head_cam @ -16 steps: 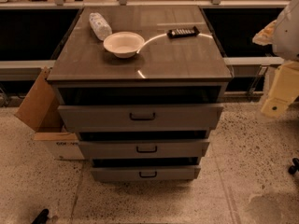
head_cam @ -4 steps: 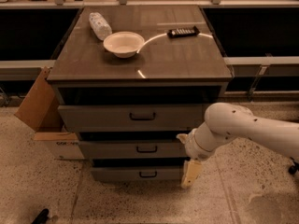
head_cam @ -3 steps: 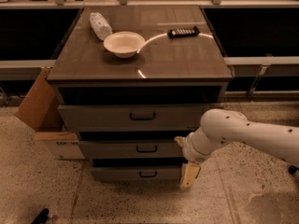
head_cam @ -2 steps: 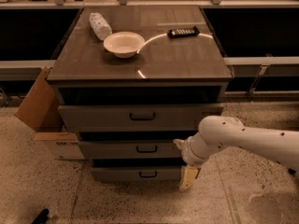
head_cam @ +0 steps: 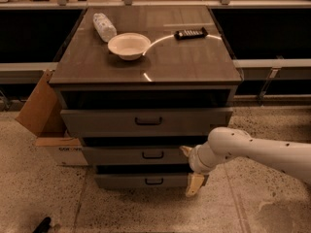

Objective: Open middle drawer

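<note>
Middle drawer (head_cam: pixel 116 156): second down under worktop's front edge, looks shut, bar handle (head_cam: pixel 153 155) untouched. Gripper (head_cam: pixel 189 168): below front-right corner, at drawer's right end, jaws spread, holding nothing. Could clamp drawer edge or bottom drawer (head_cam: pixel 121 181) if closed here, well right of bar.

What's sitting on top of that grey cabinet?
A white bowl, a bottle lying down and a black remote. Beneath the bowl is hidden. The gripper hangs lower, by the middle drawer.

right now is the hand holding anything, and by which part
Nothing is held. The hand is open at the middle drawer's right end, apart from its handle.
</note>
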`<state>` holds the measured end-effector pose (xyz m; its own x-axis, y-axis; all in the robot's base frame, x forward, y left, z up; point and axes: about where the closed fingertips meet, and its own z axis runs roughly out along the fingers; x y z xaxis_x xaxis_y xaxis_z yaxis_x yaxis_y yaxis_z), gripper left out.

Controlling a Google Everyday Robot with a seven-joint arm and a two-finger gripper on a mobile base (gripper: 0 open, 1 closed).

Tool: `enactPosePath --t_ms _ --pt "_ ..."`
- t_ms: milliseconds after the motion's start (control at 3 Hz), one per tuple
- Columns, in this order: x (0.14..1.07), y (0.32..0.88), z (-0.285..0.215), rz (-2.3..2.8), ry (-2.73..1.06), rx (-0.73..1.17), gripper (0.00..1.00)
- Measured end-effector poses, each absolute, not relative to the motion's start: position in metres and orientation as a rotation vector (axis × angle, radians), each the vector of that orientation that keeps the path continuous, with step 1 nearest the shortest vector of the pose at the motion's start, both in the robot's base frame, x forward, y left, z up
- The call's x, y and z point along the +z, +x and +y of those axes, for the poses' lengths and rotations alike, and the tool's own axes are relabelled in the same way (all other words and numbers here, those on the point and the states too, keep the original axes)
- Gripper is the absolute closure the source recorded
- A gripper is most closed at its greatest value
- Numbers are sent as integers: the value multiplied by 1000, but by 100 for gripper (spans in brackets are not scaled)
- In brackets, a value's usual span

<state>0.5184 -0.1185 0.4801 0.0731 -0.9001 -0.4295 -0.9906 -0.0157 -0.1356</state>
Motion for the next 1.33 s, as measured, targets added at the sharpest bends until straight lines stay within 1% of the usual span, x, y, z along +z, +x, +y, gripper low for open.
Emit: enactPosePath --t_ms 1333 --pt "453 560 -120 1746 -1953 284 0"
